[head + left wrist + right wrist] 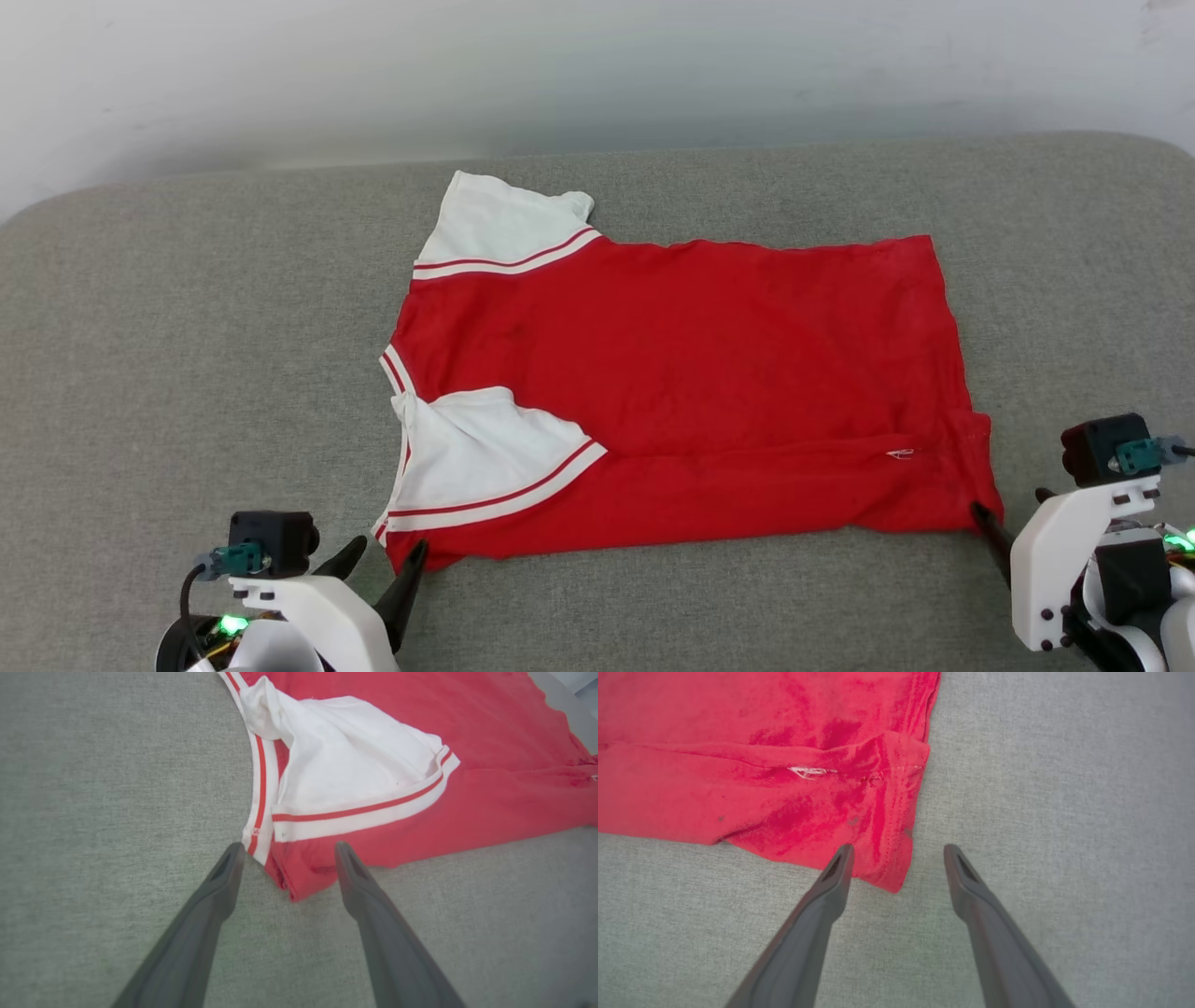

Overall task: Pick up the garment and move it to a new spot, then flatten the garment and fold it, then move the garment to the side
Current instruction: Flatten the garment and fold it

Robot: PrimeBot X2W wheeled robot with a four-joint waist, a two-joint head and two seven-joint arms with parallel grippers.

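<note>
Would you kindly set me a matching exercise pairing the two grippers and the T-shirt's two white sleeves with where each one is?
Things:
1. left gripper
2. right gripper
3. nearer white sleeve
4. farther white sleeve

Places:
A. folded in over the body of the red T-shirt
B. open, at the near hem corner
C. sticking out past the far edge, on the grey fabric surface
D. open, at the near sleeve-end corner

Pairs: 1-D, 2-B, 3-A, 4-C
</note>
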